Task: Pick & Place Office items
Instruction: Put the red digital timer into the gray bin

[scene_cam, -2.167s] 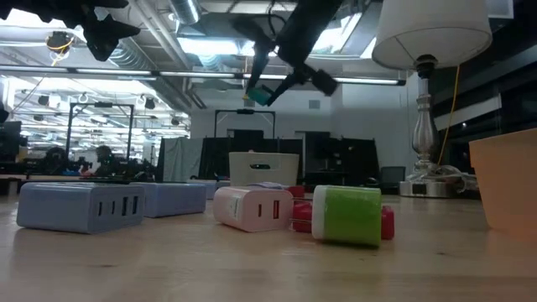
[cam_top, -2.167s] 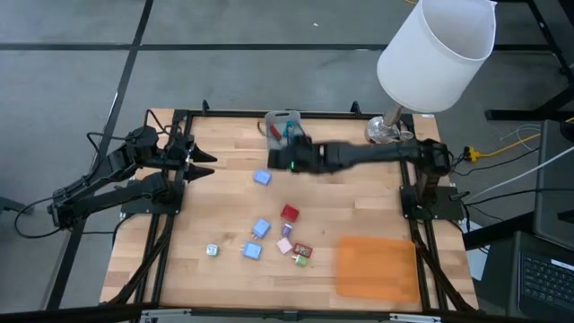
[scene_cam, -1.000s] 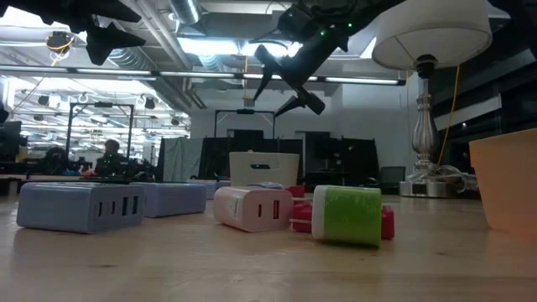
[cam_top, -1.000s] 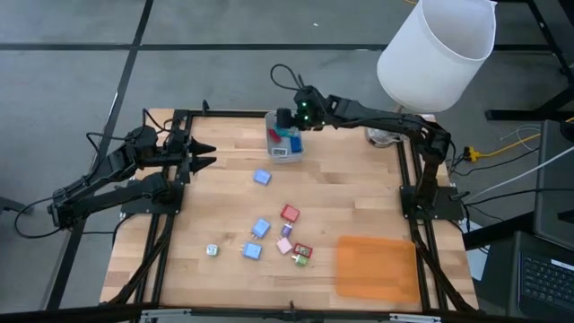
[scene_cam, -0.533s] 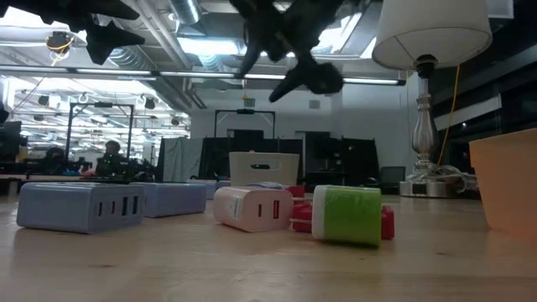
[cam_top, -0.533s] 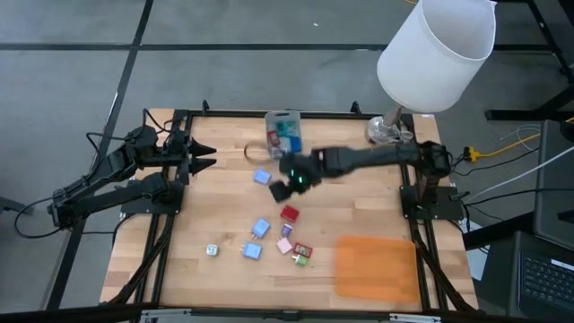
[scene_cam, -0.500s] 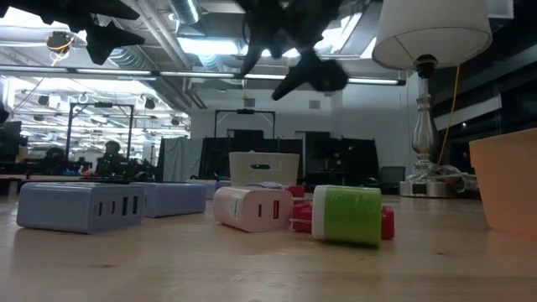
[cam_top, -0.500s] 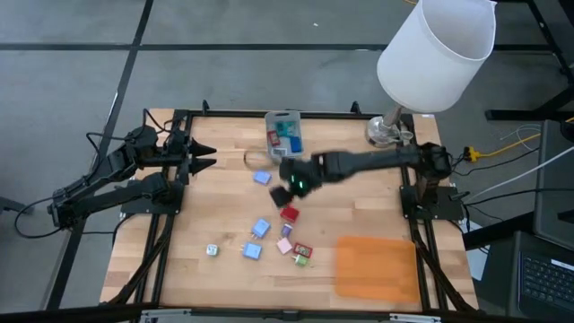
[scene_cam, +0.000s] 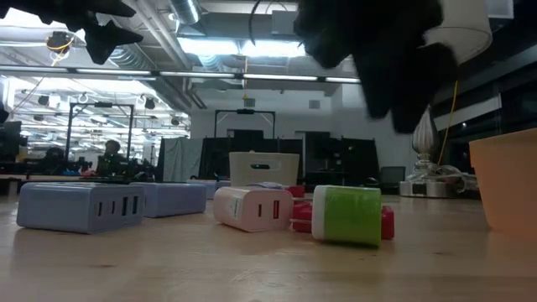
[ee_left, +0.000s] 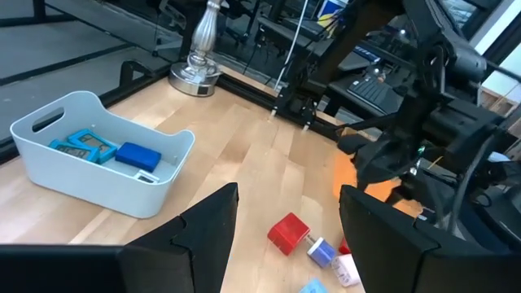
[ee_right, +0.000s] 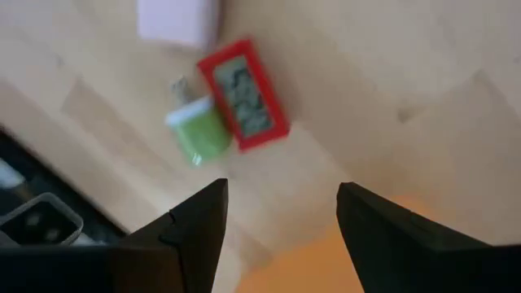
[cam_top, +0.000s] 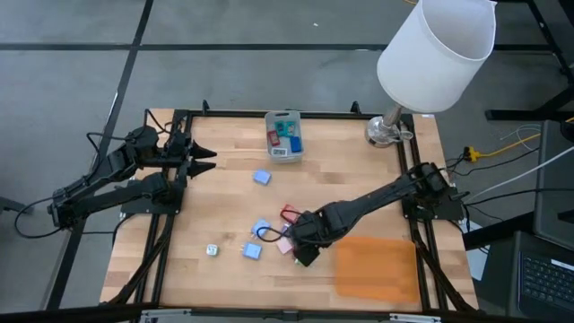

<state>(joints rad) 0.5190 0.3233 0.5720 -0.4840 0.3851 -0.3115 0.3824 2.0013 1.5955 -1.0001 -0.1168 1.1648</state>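
Note:
Small office items lie loose on the wooden table: a blue block point(cam_top: 261, 178), a red block point(cam_top: 289, 213), two blue ones point(cam_top: 261, 229) point(cam_top: 252, 251) and a white piece point(cam_top: 212, 251). My right gripper point(cam_top: 303, 249) hangs open above a flat red piece point(ee_right: 244, 96) and a green piece point(ee_right: 198, 130), with a pink piece point(ee_right: 179, 20) beside them. It points down and touches none of them. The grey bin point(cam_top: 283, 135) at the far edge holds blue and red pieces. My left gripper point(cam_top: 204, 160) waits open at the table's left, high above it.
An orange bin stands at the near right, just beside my right gripper. A lamp with a white shade point(cam_top: 437, 54) stands at the far right corner. Black frame rails run along the table's left and right edges.
My right gripper has swung from above the bin at the far edge toward the near edge and come down over the cluster of pieces. It has tipped from slanting to pointing almost straight down. No piece in the cluster has moved.

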